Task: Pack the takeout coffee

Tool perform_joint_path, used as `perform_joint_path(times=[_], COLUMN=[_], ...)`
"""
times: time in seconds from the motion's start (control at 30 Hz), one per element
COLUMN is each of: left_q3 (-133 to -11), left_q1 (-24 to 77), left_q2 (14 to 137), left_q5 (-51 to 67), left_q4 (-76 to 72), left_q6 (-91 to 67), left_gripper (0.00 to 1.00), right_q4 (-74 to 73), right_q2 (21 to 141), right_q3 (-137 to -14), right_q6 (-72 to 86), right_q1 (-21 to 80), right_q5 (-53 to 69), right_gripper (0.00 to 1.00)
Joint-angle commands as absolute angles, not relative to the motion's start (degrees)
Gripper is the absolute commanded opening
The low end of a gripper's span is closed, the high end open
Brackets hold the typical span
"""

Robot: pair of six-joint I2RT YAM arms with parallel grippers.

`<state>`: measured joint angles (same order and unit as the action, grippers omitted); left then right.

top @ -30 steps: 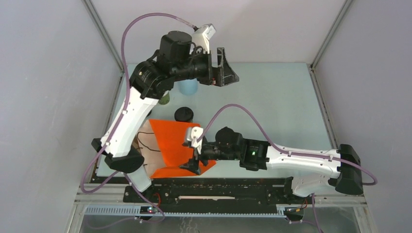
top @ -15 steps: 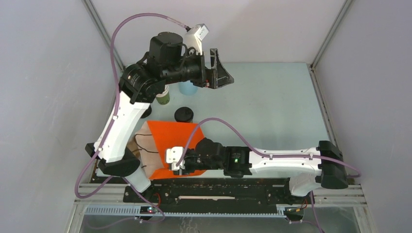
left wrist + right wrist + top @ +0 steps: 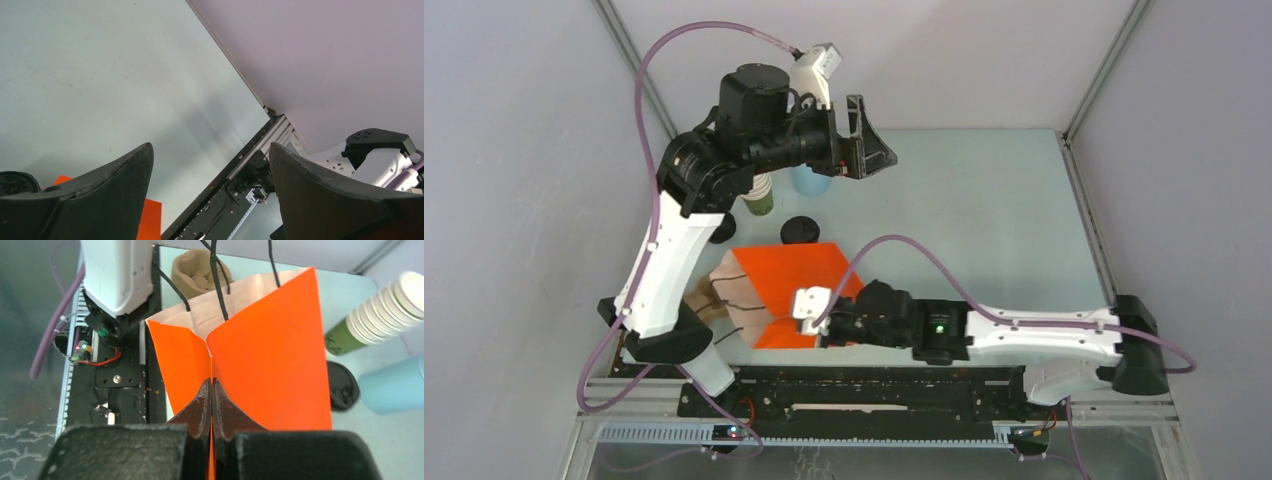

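Top external view gives you the layout. The takeout coffee (image 3: 801,230) stands on the table (image 3: 984,200) towards its left side. Only its round black lid shows from above, so you cannot see the green cup under it. It is outside the orange paper bag (image 3: 792,283), which lies just at its 6 o'clock, close to the lid. Whether the two touch is not clear.

The bag's mouth and its black cord handles face 9 o'clock, with the pale inside of the paper showing there. A stack of cream-and-green cups (image 3: 761,200) stands at 10 o'clock from the coffee, partly under your left arm. A light blue cup (image 3: 810,183) is at 12 o'clock from it.

Your right gripper (image 3: 212,387) reaches in from 3 o'clock and is clenched on the bag. In the right wrist view both fingers meet on a fold in the orange paper, with the crease pinched between them. The same view shows the coffee's lid past the bag's far edge, beside the stack and the blue cup.

Your left gripper (image 3: 210,150) hangs high over the far part of the table, at about 1 o'clock from the coffee and well apart from it. Its fingers are spread wide and hold nothing; bare table shows between them in the left wrist view.
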<state>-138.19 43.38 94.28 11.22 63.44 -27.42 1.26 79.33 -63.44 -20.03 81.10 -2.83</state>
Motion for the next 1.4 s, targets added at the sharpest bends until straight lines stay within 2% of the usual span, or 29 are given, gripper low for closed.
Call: perform_joint_path(times=[0.0, 0.17, 0.43, 0.6, 0.73, 1.03, 1.37], left_q3=[-142.3, -140.91, -129.89, -124.49, -119.54, -110.56, -93.16], left_q1=[42.4, 39.78, 38.96, 38.57, 37.48, 35.31, 28.92], left_q2=[90.71, 86.27, 79.65, 79.03, 78.7, 78.73, 69.75], left_q5=[6.9, 2.69, -2.54, -5.88, -4.6, -6.59, -0.48], left_q4=[63.0, 62.66, 62.91, 65.78, 66.49, 70.23, 61.99], left_q6=[-27.44, -27.75, -27.74, -28.47, -29.5, -30.99, -34.05], left_gripper=[0.9, 0.92, 0.91, 0.91, 0.91, 0.93, 0.94], right_q4=[2.24, -2.17, -9.52, -11.95, -12.99, -16.29, -15.23], right_q2=[69.36, 59.55, 43.08, 35.61, 32.86, 31.83, 34.89], right_q3=[-59.05, -51.72, -39.75, -34.62, -34.0, -35.24, -37.79], right_q6=[-13.95, -6.7, 1.37, 2.83, 3.82, 5.05, 0.25], right_q1=[78.66, 75.15, 69.18, 58.74, 50.81, 47.91, 31.57], right_q5=[-9.0, -9.59, -17.12, -17.7, -15.03, -17.89, -2.67], right_gripper=[0.0, 0.0, 0.0, 0.0, 0.0, 0.0, 0.02])
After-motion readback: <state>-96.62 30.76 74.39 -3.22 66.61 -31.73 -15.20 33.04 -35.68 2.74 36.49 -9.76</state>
